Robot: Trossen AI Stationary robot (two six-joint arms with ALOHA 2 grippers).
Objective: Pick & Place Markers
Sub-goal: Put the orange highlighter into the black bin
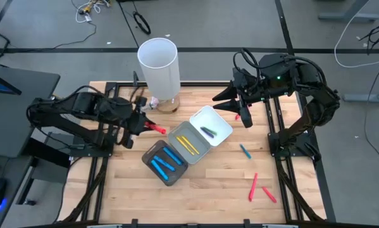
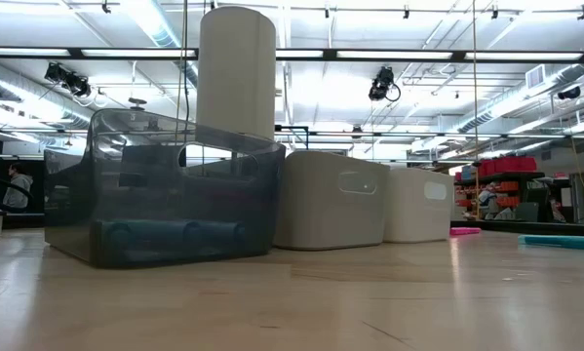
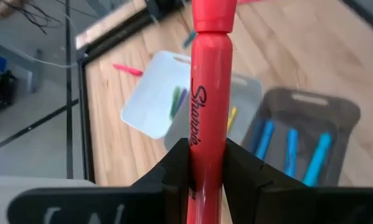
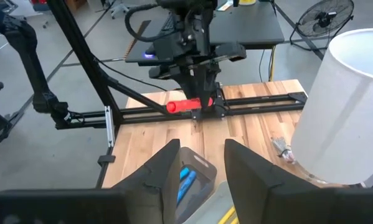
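My left gripper (image 1: 143,124) hangs above the table just left of the trays, shut on a red marker (image 1: 155,128); the right wrist view shows that marker (image 4: 185,104) too. Blue markers lie in the dark tray (image 1: 152,149). Yellow ones lie in the grey tray (image 1: 176,134). A dark marker lies in the white tray (image 1: 222,121). Loose on the table at the right are a blue marker (image 1: 244,151) and red markers (image 1: 253,185). My right gripper (image 4: 202,158) is open and holds nothing, high over the table's far right part (image 1: 241,106). My left gripper pinches the red marker's barrel (image 3: 206,163) between its two fingers (image 3: 175,169), on the part behind the printed name and away from the cap (image 3: 212,14). The marker runs along the fingers and sticks out past them toward the trays. It is lifted clear of the table.
A tall white cylinder (image 1: 159,63) stands at the far edge, close to my left gripper. A small pink marker (image 1: 238,117) lies under my right gripper. The near half of the wooden table (image 1: 208,202) holds the dark tray and the loose markers at the right.
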